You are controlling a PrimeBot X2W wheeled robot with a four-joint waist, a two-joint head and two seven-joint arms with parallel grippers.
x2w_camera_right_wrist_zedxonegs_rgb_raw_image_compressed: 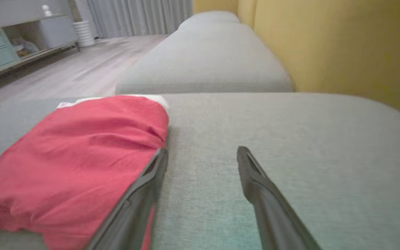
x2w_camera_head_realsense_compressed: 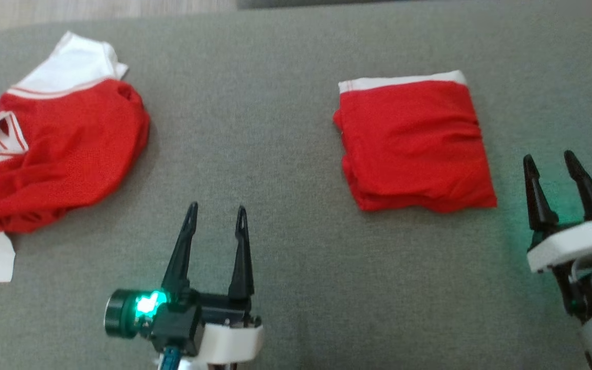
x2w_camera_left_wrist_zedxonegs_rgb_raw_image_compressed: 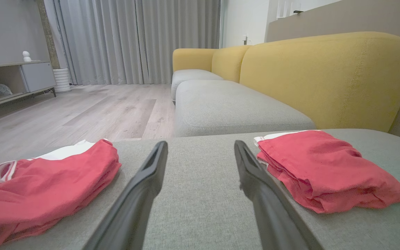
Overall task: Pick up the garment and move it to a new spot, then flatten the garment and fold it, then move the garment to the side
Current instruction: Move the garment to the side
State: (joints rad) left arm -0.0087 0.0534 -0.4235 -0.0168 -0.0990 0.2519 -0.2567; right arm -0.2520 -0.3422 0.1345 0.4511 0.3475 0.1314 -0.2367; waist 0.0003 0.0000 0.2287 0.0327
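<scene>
Head view: the left gripper's [x2w_camera_head_realsense_compressed: 217,206] two dark fingers are being held wide apart, and nothing is being gripped between them; bare grey cushion [x2w_camera_head_realsense_compressed: 275,103] is being framed by the gap. The right gripper's [x2w_camera_head_realsense_compressed: 549,154] fingers are likewise being kept fully spread, with nothing being clasped.

The folded red garment [x2w_camera_head_realsense_compressed: 414,144] is being left flat on the cushion between the two pairs of jaws, ahead of both sets of tips and nearer to the right pair. Its white waistband is being turned toward the far edge. In the right wrist view that garment is being seen just beside the inner finger; whether it is being touched there cannot be told.

Outward from the left jaws, on their outer side and well apart from them, a crumpled red garment [x2w_camera_head_realsense_compressed: 65,144] is being left in a loose heap, with white panels and striped trim being shown and a white strip being trailed from its near edge.

Farther out, past the left fingertips in the left wrist view, a second grey seat cushion [x2w_camera_left_wrist_zedxonegs_rgb_raw_image_compressed: 227,111], a yellow backrest [x2w_camera_left_wrist_zedxonegs_rgb_raw_image_compressed: 325,76], a pale wooden floor [x2w_camera_left_wrist_zedxonegs_rgb_raw_image_compressed: 82,111] and grey curtains [x2w_camera_left_wrist_zedxonegs_rgb_raw_image_compressed: 134,38] are being seen.
</scene>
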